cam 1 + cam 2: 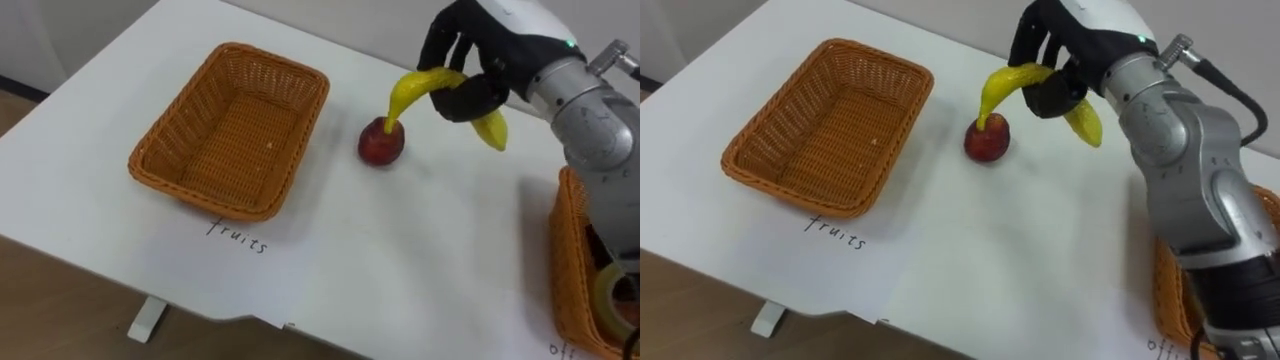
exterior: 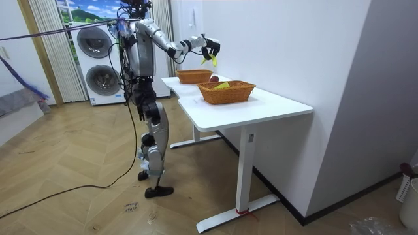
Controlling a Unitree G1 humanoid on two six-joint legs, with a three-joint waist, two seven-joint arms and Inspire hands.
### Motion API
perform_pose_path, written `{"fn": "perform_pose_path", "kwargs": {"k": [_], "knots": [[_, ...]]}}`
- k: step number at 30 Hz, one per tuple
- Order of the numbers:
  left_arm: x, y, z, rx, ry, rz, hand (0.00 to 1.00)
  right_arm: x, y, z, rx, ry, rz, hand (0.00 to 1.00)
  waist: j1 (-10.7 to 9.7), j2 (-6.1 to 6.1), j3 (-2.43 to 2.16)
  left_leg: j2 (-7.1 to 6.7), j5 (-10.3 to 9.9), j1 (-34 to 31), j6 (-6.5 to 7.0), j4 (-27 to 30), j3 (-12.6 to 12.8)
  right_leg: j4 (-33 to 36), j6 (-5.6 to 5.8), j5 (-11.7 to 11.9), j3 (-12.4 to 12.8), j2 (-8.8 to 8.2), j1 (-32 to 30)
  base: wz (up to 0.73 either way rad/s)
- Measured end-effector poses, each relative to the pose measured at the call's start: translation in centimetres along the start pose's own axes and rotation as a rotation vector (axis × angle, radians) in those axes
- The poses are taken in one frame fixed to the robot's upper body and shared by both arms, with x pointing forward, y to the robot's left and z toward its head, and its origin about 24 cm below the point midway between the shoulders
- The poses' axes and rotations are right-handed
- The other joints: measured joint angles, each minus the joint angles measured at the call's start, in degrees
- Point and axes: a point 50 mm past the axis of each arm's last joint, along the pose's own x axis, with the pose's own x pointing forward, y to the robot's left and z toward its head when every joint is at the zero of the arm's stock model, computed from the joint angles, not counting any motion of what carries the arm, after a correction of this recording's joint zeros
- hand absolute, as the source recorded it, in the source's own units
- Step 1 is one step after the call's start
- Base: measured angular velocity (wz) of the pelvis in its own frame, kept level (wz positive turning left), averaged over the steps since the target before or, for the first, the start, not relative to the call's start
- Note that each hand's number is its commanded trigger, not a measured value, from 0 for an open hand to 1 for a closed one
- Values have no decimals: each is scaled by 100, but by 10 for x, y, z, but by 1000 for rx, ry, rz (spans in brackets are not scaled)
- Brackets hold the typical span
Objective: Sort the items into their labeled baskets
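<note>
One fruit is in your grasp: the curved yellow banana [image 1: 425,85] is held clear of the white desk [image 1: 400,260] by the right robot hand [image 1: 462,45], whose black fingers curl over its top while the thumb presses in from beneath.

The grip sits around the middle of the banana, with both ends sticking out, so I judge it could pivot or slide through the fingers if you swing the arm fast.

The banana's lower tip hangs down and to the left of the robot hand, right at the top of the round red apple [image 1: 381,143]. You cannot tell from here whether the two touch. If you sweep sideways without lifting first, that tip may clip the apple and send it rolling across the desk, perhaps off an edge.

The empty orange wicker basket [image 1: 230,140] lies well to the left of the robot hand, beyond the apple, so the carry passes over it. Let go too early and the banana lands on the desk short of the rim. Drop it from too high and it may bounce out, or shove the light basket.

Below and to the right of the robot hand, a second wicker basket [image 1: 565,270] holds a roll of tape [image 1: 612,295]; the forearm passes close over it, so a low elbow could nudge it.
</note>
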Motion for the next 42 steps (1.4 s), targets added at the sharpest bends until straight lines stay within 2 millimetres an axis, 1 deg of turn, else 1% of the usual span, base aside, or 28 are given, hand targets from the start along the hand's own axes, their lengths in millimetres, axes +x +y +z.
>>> {"fn": "perform_pose_path", "kwargs": {"k": [2,6,12,15,17,19,21,23,24,26,30,32,34,37,39,42], "knots": [[0,0,-1,-32,5,6,0,-1,-13,14,-10,-60,-44,100,1,9,6,-3,1,70,1,-16,-6,-6,15,-11,13,-4,60,0],[-1,-5,3,-44,-7,-2,0,1,-30,29,-26,-119,-103,100,39,8,6,-9,1,155,1,-35,-17,-11,21,-15,50,-9,140,0],[-2,-9,0,-47,6,-13,0,-1,-33,36,-33,-137,-95,100,152,5,6,-14,4,225,5,-44,-28,-6,30,-21,108,-13,211,0],[-1,-7,-6,-35,31,-14,0,-1,-29,43,-21,-156,-70,100,202,11,16,-16,4,212,6,-58,-34,-1,51,-37,127,-11,216,0],[-1,-7,-5,-34,32,-13,0,0,-26,46,-5,-163,-57,100,276,1,10,-15,11,216,0,-95,-49,5,51,-37,113,-7,219,2],[-1,-6,-6,-27,36,-10,0,1,-23,48,15,-158,-54,100,321,-17,-1,-16,30,219,-9,-116,-71,10,50,-36,83,-6,218,4],[-1,-8,-4,-27,33,-12,0,2,-19,51,12,-159,-46,100,443,-61,-4,-16,31,220,-10,-120,-72,11,50,-36,63,-4,217,0],[-1,-10,-3,-28,28,-15,0,3,-14,55,-3,-167,-29,100,468,-94,-2,-20,31,210,-10,-120,-80,11,50,-36,33,-8,217,6],[-1,-11,0,-25,22,-18,0,4,-12,58,6,-176,-20,100,506,-116,4,-24,31,192,-9,-117,-101,11,50,-36,-22,-14,217,10],[0,-12,5,-16,6,-20,0,5,-9,60,5,-183,-9,100,568,-146,16,-33,32,165,-7,-114,-178,6,50,-36,-25,-16,213,12],[0,-15,11,14,-15,-18,0,8,2,73,-16,-205,9,100,623,-150,23,-35,39,159,0,-110,-224,2,51,-37,-35,-19,205,8],[-1,-16,12,28,-20,-22,0,9,6,81,-12,-227,24,100,635,-156,38,-44,40,151,3,-112,-268,3,67,-46,-144,-36,195,11],[0,-17,14,31,-25,-26,0,10,6,84,-18,-237,33,100,664,-167,47,-63,47,134,14,-110,-319,5,85,-60,-156,-54,186,11],[0,-17,13,28,-28,-29,0,11,6,89,-34,-260,45,100,750,-176,56,-96,53,122,23,-111,-356,0,104,-82,-161,-82,190,6],[0,-15,9,32,-12,-28,0,11,7,90,-33,-261,56,100,868,-182,76,-107,53,164,23,-112,-373,-10,105,-82,-160,-90,232,3],[1,-14,4,39,8,-34,0,12,9,90,-27,-261,63,100,919,-185,80,-118,53,195,23,-113,-439,-23,105,-83,-157,-96,288,11]]}}
